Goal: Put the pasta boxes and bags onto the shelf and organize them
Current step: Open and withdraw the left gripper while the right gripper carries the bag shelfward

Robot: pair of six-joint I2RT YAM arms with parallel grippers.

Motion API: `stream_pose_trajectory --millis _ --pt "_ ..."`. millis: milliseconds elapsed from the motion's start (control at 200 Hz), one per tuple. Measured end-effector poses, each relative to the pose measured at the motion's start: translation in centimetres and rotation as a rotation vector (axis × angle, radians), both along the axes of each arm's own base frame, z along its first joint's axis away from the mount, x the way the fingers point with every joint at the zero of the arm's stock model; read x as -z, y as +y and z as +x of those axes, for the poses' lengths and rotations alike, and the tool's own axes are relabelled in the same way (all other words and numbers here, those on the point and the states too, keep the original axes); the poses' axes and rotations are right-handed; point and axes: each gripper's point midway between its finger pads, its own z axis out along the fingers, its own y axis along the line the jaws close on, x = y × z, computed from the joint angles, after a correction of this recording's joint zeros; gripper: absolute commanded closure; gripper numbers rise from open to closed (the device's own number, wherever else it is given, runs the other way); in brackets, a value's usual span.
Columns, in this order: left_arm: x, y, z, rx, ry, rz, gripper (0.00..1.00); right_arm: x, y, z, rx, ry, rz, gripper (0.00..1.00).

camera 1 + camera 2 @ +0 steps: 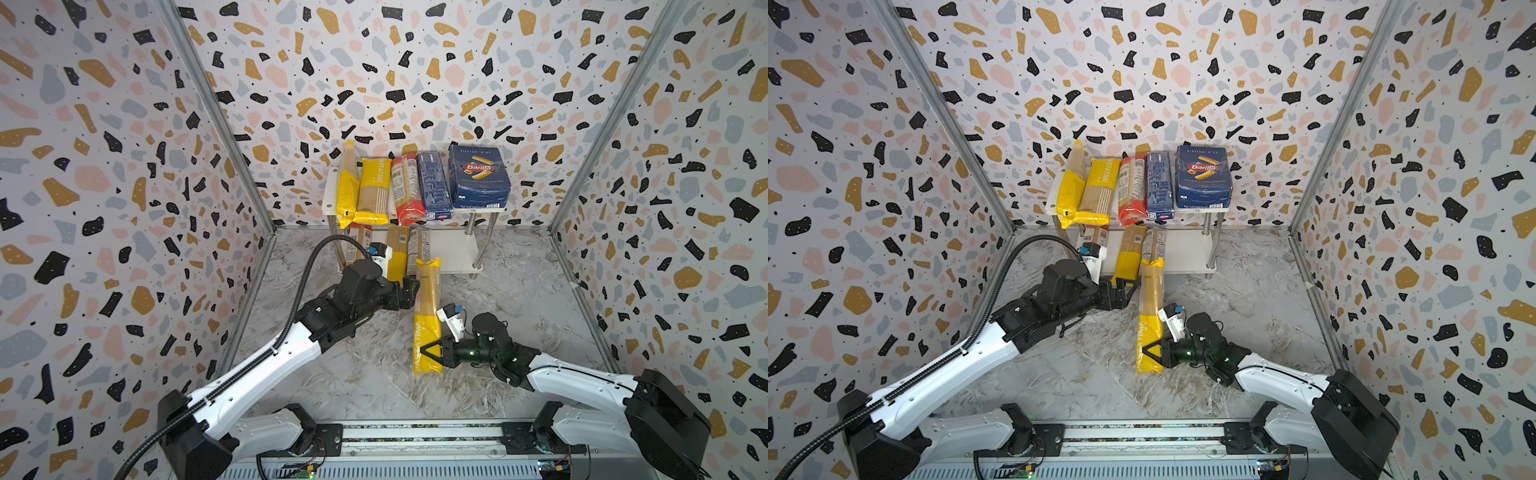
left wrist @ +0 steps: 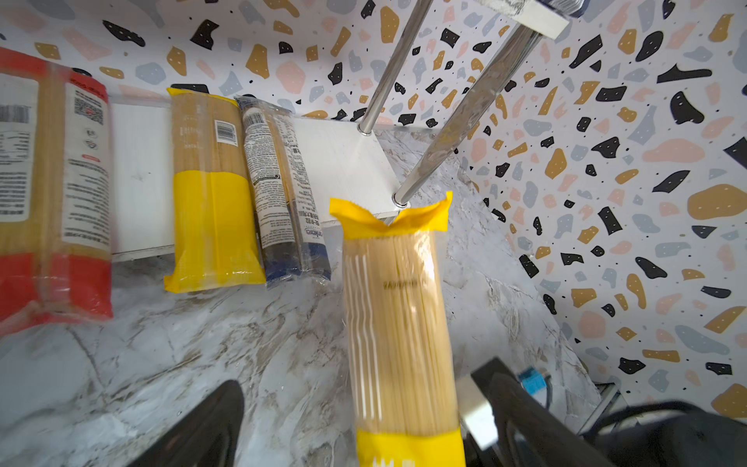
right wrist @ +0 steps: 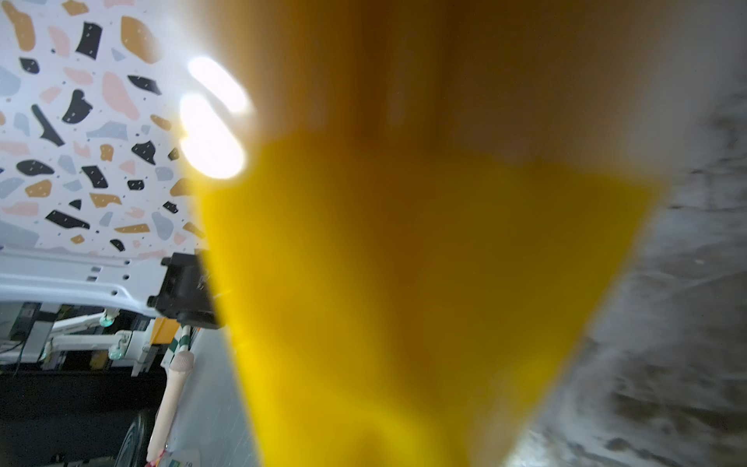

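One bag (image 1: 428, 303) off-shelf | pinched in right gripper (image 1: 432, 353); beside wide-open left gripper (image 1: 412, 292) | slide level onto shelf (image 1: 455, 249) — no skew

The shelf (image 1: 453, 249) stands at the middle of the bench's (image 1: 519, 299) back edge. On its upper board, left to right, lie three bags (image 1: 374, 191), a narrow box (image 1: 434, 185) and a wide box (image 1: 478, 176). On the lower board's left half lie three more bags (image 1: 398, 253). Before the shelf, a seventh bag (image 1: 428, 316) reaches from mid-bench to that board's front edge.
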Motion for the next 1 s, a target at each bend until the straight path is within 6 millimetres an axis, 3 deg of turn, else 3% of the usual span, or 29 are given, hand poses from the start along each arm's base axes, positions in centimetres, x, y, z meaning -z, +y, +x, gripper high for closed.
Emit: stream_pose_trajectory --millis 190,496,826,996 --pt "-0.6 2.8 -2.2 -0.029 -0.052 -0.03 0.01 0.4 -1.4 4.6 0.084 0.07 -0.075 1.0" --pt "3.5 4.8 -4.2 -0.047 -0.004 0.002 0.01 0.4 -2.0 12.1 0.171 0.113 -0.177 1.0" --pt "2.2 5.8 -5.5 -0.036 -0.038 -0.023 0.0 2.6 -2.6 17.9 0.22 0.122 -0.298 1.0" --pt "2.5 6.1 -5.8 -0.029 -0.035 -0.001 0.0 2.5 -3.6 20.5 0.247 0.105 -0.343 1.0"
